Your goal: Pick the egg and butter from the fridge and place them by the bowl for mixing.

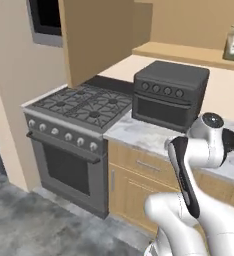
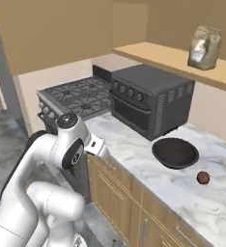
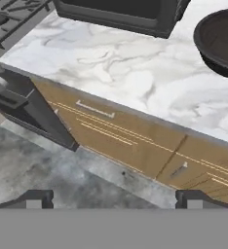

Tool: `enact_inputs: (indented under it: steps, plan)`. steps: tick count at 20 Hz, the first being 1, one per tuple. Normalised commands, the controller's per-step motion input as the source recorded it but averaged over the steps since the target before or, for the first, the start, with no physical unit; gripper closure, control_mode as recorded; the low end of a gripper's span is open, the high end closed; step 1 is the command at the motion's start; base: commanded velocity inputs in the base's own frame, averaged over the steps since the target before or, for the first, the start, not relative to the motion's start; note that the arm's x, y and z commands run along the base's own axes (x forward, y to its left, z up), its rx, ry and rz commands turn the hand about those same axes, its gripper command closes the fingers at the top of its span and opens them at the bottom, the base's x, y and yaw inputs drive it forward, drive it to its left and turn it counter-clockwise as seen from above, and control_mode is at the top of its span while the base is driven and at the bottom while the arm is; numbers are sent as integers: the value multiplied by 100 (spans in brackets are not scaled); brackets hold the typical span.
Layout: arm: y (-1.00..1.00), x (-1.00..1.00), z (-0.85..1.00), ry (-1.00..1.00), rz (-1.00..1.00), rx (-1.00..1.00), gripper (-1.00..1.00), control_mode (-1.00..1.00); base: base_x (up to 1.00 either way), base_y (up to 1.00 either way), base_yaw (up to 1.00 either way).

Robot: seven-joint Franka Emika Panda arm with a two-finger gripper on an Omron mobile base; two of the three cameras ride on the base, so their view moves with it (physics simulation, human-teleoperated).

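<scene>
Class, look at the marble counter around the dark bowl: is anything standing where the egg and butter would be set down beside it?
Almost nothing: the bowl has bare marble counter on most sides. One small brown ball lies just beside it, and the countertop oven stands behind.

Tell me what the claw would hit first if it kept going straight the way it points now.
Probably the wooden drawer front below the marble counter edge. The open claw aims at it with nothing between, though depth is hard to judge and the grey floor sits close beneath that line.
</scene>
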Motion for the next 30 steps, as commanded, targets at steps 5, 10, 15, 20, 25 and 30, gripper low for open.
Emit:
enact_inputs:
  steps: [5,10,15,20,25,30]
  plan:
    - [0,0,0,0,0,0,-100,100,-7,0,100]
    - [0,0,0,0,0,0,-100,100,-10,11,97]
    - [0,0,0,0,0,0,-100,100,12,30,69]
    - [0,0,0,0,0,0,-100,100,74,19,27]
    - [0,0,0,0,0,0,-100,100,91,11,7]
    - [0,0,0,0,0,0,-100,100,72,46,0]
